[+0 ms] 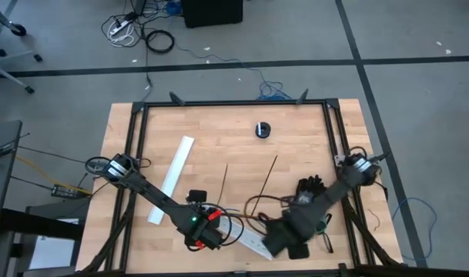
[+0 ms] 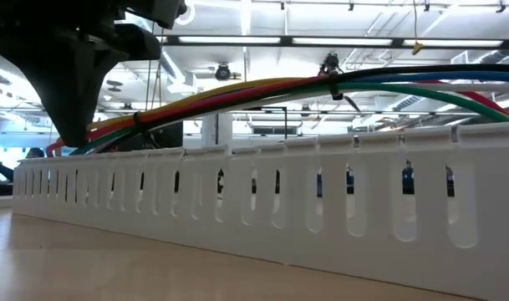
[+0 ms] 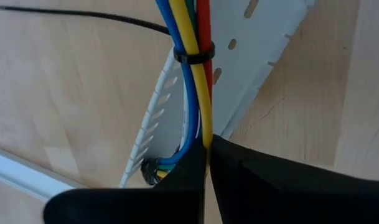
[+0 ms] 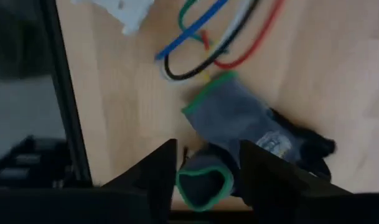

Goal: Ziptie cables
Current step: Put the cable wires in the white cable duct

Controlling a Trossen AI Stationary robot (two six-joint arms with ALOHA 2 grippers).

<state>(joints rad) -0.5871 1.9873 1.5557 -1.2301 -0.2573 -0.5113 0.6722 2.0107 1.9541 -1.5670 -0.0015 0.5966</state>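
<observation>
Two zipties are fastened round the cables, tails pointing toward the far edge, with a black disc beyond. Left gripper is clamped on the cables near the front edge, above a slotted channel. Right gripper, fingers apart, hangs over a grey glove.

in the high view the right gripper hides most of the cables, and the left gripper covers their other end. in the low view the slotted channel almost fills the width and runs off the right edge, hiding the table behind it. in the left wrist view the cables vanish between the dark fingers. the right wrist view is blurred; the grey glove is partly behind the fingers.
</observation>
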